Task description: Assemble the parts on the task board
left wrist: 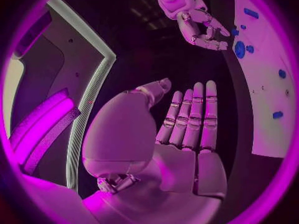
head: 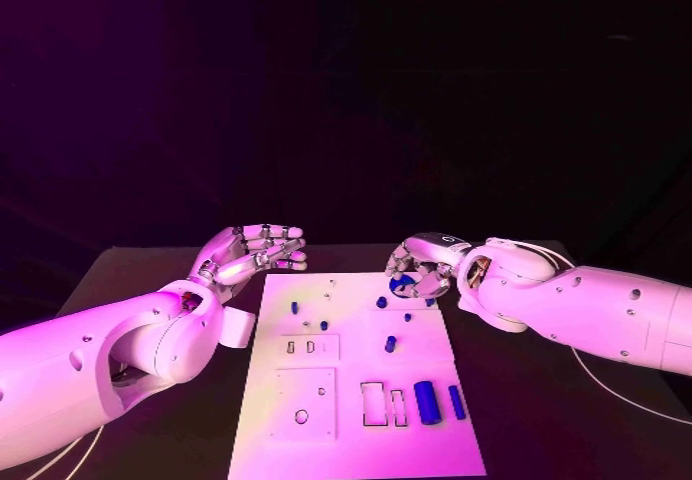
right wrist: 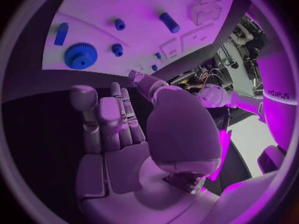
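Right hand [head: 417, 272] hovers with its fingers loosely curled and holding nothing, just above the blue gear [right wrist: 80, 56] at the far end of the task board [head: 346, 440]. Left hand [head: 254, 250], spread and holding nothing, hangs beside the board. If the right hand's fingers close off-centre, I judge the gear could skid into the small blue pegs [right wrist: 117, 49] next to it.

A dark surface [head: 159, 275] spreads out on every side of the white plate. Thin pale cables [head: 613, 385] trail across it near the front corners, two at the left and one at the right
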`<state>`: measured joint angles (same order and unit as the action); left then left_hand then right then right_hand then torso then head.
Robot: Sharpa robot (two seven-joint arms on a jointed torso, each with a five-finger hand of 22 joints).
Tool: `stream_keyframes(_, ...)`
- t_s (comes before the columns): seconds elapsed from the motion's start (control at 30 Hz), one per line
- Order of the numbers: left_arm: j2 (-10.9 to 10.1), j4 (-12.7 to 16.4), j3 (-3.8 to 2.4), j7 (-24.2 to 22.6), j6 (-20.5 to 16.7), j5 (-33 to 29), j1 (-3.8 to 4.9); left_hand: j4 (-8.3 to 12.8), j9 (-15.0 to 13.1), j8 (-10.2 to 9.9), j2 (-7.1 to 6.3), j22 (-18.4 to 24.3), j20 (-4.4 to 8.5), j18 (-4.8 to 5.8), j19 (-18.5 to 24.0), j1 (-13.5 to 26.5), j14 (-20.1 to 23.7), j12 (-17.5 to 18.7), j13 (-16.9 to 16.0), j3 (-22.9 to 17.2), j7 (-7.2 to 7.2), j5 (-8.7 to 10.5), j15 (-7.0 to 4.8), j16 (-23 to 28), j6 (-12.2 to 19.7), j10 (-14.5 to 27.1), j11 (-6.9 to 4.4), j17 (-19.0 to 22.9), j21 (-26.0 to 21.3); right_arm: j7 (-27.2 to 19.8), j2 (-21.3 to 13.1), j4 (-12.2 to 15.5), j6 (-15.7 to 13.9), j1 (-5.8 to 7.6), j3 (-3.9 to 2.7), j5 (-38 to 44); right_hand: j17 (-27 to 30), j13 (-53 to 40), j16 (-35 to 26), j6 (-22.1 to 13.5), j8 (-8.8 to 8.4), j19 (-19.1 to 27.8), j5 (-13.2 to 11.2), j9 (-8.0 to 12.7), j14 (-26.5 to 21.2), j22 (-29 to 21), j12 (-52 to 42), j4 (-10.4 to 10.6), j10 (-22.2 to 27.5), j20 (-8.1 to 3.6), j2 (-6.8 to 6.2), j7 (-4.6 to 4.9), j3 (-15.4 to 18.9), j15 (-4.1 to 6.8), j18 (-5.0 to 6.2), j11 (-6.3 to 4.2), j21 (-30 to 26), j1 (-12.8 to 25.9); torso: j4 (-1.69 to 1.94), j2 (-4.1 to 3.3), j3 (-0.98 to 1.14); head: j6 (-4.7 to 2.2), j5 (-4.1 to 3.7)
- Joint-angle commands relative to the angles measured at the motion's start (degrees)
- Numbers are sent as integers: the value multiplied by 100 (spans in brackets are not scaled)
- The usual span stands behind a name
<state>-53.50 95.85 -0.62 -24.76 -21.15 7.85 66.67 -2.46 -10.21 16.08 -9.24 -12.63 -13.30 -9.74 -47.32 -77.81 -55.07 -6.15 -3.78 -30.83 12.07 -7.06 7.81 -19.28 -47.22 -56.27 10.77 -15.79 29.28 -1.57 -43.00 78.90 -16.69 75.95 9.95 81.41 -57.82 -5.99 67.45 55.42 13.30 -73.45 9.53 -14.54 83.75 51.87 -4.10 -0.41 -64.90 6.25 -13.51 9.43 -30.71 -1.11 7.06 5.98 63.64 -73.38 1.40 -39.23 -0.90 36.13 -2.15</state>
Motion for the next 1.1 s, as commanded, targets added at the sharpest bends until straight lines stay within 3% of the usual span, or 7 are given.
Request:
stream_keyframes(0.03, -12, 78, -13, -10, 163, 46, 22, -3, -9, 25, -42, -16, -4, -66, -53, 21, 40, 30, -10, 35, 200, 22, 0, -26, 8, -33, 6, -15, 51, 343, 26, 27, 213, -20, -1, 655, -288, -16, 280, -80, -1, -117, 4, -35, 178, 351, -18, 46, 92, 10, -38, 3, 14, -8, -87, 1, 262, 7, 10, -112, -14, -25, -5)
stream_keyframes(0.43, -40, 149, -29, 12, 164, 49, 44, -13, -10, 23, -41, -45, 4, -64, -79, 45, 47, 52, -10, 64, 212, 25, 1, -38, 19, -28, 12, -40, 111, 448, 138, -33, 306, -41, 0, 737, -709, -51, 688, -141, -14, -298, -1, -96, 228, 906, -40, 99, 185, 35, -17, 8, 74, -25, -165, 13, 666, -16, 48, -196, -24, -21, -34)
stream_keyframes(0.57, -46, 156, -32, 20, 166, 50, 51, -17, -10, 20, -41, -54, 6, -63, -85, 53, 50, 60, -10, 73, 219, 25, 2, -42, 27, -22, 16, -49, 128, 448, 207, -84, 346, -63, 0, 740, -805, -64, 780, -129, -3, -340, 12, -118, 241, 1034, -57, 120, 178, 39, 15, 7, 59, -27, -183, 12, 758, -23, 41, -209, -15, -11, -16)
stream_keyframes(1.1, -45, 171, -34, 38, 202, 206, 60, -30, -10, 18, -39, -66, 7, -60, -88, 72, 57, 71, -11, 93, 224, 31, 6, -49, 34, -20, 20, -63, 154, 487, 360, -235, 466, -113, 14, 730, -1057, -103, 1027, -117, 12, -465, 19, -176, 273, 1395, -117, 216, 102, 54, 55, 24, -7, -26, -236, 10, 1018, 31, 43, -221, -15, 0, 38)
